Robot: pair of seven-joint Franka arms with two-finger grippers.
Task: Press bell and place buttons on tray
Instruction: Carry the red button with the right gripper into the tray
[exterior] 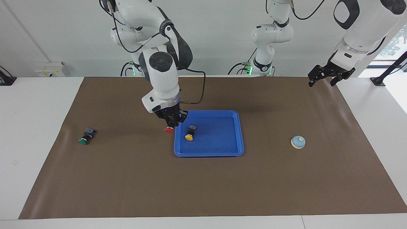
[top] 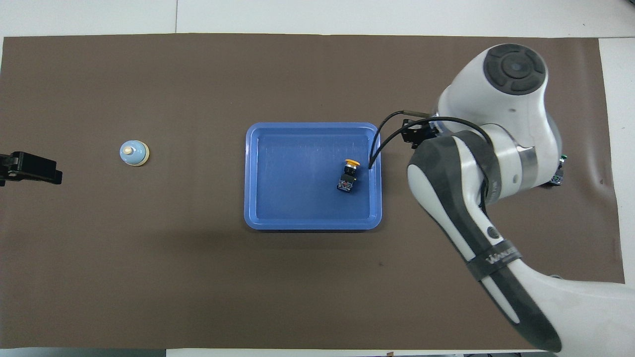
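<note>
Facing cam: R gripper holding red button.

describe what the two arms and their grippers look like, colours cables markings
Both arms are glossy white with dark grey-black joint panels and round dark end caps. The right arm carries a loose black cable and a black band with white lettering. Green lights glow at both bases. The right gripper and left gripper are black, two-fingered linkages.
</note>
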